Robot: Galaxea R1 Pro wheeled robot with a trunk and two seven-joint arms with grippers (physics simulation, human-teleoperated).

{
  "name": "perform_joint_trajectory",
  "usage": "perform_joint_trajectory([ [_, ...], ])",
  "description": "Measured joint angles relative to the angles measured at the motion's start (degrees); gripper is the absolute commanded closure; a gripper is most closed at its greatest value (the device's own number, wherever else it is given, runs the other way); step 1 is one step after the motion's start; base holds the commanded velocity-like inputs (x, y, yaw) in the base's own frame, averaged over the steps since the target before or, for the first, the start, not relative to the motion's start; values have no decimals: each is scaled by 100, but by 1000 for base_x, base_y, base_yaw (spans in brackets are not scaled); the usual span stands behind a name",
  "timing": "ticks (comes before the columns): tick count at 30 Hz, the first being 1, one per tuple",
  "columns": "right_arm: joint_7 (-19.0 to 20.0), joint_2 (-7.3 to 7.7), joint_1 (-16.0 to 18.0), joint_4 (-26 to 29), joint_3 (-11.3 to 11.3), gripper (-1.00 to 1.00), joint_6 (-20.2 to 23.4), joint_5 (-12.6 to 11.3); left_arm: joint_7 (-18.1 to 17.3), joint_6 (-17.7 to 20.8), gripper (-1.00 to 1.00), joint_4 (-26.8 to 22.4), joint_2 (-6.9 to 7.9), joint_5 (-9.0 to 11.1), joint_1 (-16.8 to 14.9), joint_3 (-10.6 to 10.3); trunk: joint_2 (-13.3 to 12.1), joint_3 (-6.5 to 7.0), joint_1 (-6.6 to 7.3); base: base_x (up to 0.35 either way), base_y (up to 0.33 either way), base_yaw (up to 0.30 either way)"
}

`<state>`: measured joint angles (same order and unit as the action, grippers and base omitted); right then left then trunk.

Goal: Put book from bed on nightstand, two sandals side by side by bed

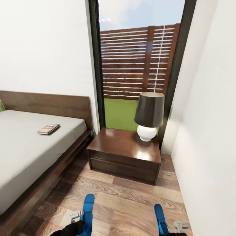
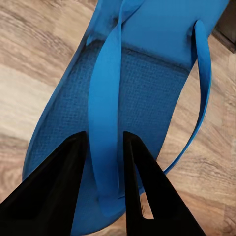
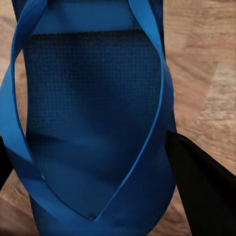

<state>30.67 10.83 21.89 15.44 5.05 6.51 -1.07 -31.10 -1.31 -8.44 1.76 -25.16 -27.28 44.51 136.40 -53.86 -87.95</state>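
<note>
We are in the white-walled bedroom with the brown wood-plank floor (image 1: 127,200), and each of our arms carries one bright blue flat sandal. The left gripper (image 2: 104,162) has its two black fingers squeezed on the blue strap of the left sandal (image 2: 142,93). The right gripper (image 3: 88,167) has the right sandal (image 3: 93,113) sitting between its black fingers, but we cannot tell if they are pressing on it. In the head view both sandals (image 1: 88,209) poke up at the bottom, well apart from each other, over the floor near the large low bed with the dark wood frame and pale grey mattress (image 1: 19,154). So we think the sandal job is about half done: they are picked up, but not yet put down side by side next to the bed. The small thin paperback book (image 1: 48,128) lies on the mattress near the headboard, so that job is not started. The glossy dark reddish-brown nightstand (image 1: 121,147) stands just beside the bed. On top of it is a white round lamp with a dark shade (image 1: 149,116), and we cannot see inside its drawer.
</note>
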Motion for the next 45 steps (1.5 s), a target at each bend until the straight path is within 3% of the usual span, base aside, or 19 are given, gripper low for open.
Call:
perform_joint_trajectory([
  [45, -8, 0, 0, 0, 0, 100, 0, 1, 0, 5, 100, 2, 1, -2, 0, -2, 0, 0, 0, 0, 0, 292],
])
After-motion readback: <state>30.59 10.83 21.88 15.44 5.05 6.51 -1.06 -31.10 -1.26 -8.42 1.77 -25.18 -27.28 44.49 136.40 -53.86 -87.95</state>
